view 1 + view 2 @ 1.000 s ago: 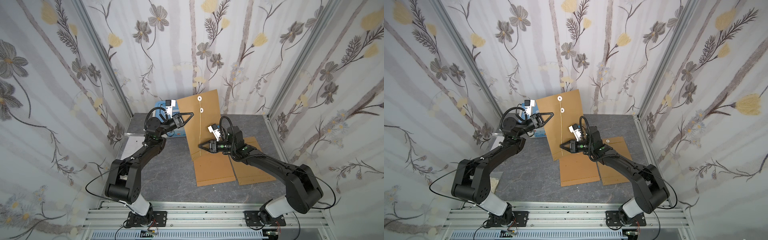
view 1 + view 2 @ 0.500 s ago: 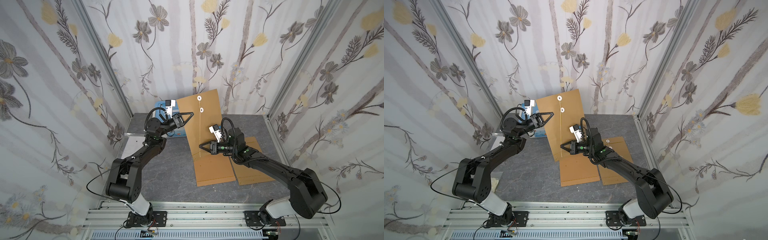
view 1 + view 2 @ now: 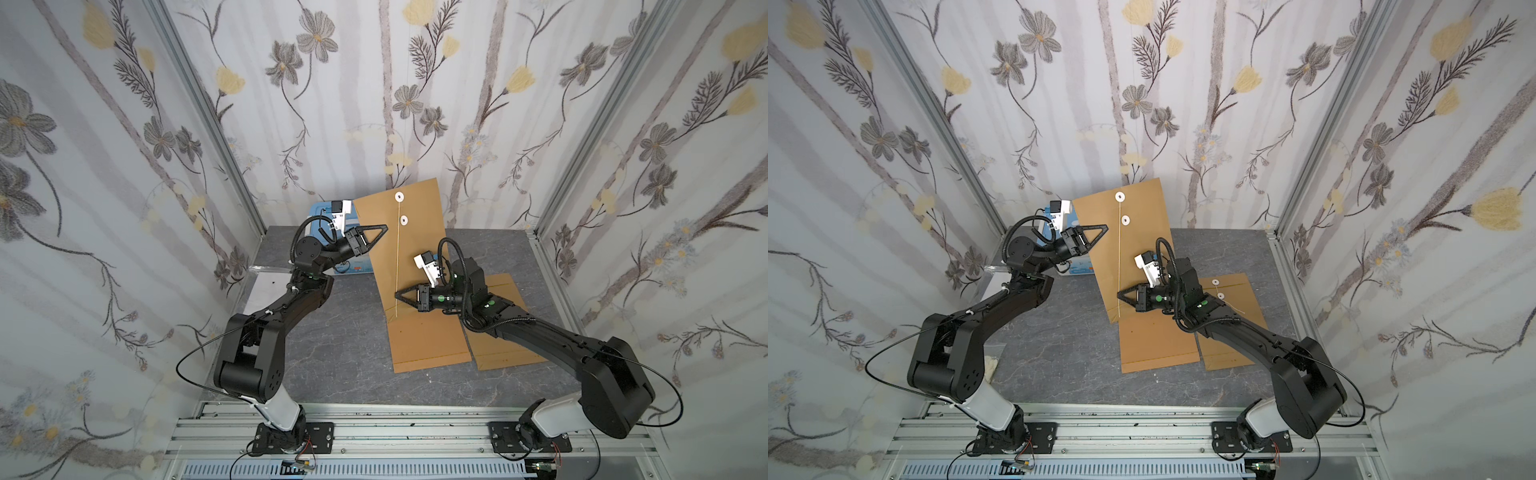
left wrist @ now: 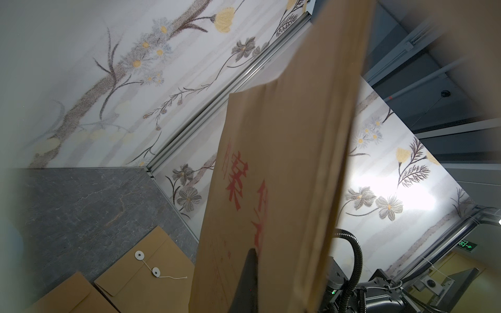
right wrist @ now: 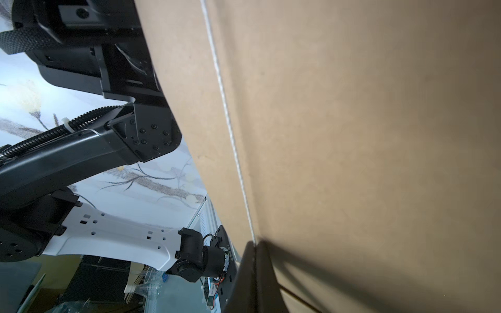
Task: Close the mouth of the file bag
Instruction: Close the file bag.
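Note:
A brown file bag (image 3: 419,245) (image 3: 1142,249) is held tilted upright, its lower edge above the table. Two white discs (image 3: 399,196) (image 3: 1120,196) sit near its top. A thin string (image 3: 398,266) (image 3: 1120,266) hangs straight down from the upper disc. My left gripper (image 3: 384,227) (image 3: 1105,227) is shut on the bag's left edge; the left wrist view shows the bag (image 4: 284,162) pinched at the gripper (image 4: 256,252). My right gripper (image 3: 397,295) (image 3: 1119,294) is shut on the string's lower end. In the right wrist view the string (image 5: 230,130) runs into the closed gripper (image 5: 254,244).
Two more brown file bags lie flat on the grey table (image 3: 332,353): one (image 3: 428,345) under the held bag's lower edge, the other (image 3: 1229,316) under my right arm, with discs and a loose string. A blue and white box (image 3: 353,266) stands behind my left arm.
My right gripper's jaws have closed on the string. The bag and the left gripper have stayed in place.

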Tool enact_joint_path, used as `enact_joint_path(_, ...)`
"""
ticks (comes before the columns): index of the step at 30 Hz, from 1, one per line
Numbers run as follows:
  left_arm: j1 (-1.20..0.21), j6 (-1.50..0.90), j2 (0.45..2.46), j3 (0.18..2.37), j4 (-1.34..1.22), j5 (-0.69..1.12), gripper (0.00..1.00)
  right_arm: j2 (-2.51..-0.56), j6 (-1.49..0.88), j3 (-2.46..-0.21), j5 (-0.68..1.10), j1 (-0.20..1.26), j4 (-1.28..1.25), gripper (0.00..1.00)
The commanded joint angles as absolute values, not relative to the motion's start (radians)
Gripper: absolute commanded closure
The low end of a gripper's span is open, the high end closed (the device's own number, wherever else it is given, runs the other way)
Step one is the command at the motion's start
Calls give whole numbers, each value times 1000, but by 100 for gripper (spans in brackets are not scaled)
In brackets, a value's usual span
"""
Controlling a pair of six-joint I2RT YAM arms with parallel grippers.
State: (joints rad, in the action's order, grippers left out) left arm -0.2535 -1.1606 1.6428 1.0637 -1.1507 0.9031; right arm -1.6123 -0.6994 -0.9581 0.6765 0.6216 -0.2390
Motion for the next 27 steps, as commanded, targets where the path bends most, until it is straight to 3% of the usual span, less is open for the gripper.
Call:
enact_joint_path(1, -253, -1201, 1648, 1070, -1244, 905, 100, -1610, -686, -963, 634, 599, -174, 100)
enact_joint_path(11, -252, -1233, 1658, 1077, -1284, 937, 100, -1568, -694, -906, 650, 452, -117, 100)
enact_joint_path(27, -258, -1210, 1652, 1066, -1257, 1017, 100, -1480, -518, -1048, 696, 191, 154, 100)
